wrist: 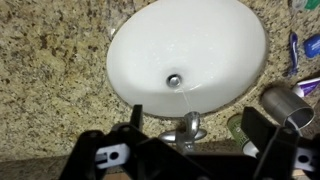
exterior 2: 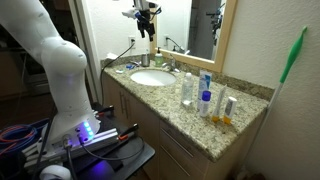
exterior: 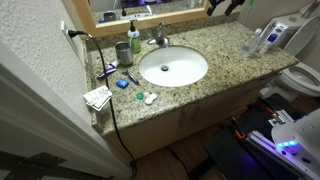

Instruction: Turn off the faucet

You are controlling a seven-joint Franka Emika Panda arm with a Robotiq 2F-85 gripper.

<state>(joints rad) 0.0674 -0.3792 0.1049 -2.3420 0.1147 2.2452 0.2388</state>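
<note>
The faucet (wrist: 188, 126) is a small chrome tap at the back rim of the white oval basin (wrist: 150, 60). A thin stream of water runs from its spout toward the drain. It also shows in both exterior views (exterior: 158, 39) (exterior 2: 168, 63). My gripper (wrist: 198, 125) is open, with one black finger on each side of the faucet and well apart from it in the wrist view. In an exterior view the gripper (exterior 2: 146, 22) hangs high above the counter, over the faucet end of the basin (exterior 2: 150, 78).
A green soap bottle (exterior: 134, 36) (wrist: 238, 125) and a grey cup (exterior: 122, 52) (wrist: 285, 103) stand beside the faucet. Toiletry bottles (exterior 2: 205, 98), small items (exterior: 125, 83) and a cable lie on the granite counter (exterior: 225, 45). A mirror hangs behind.
</note>
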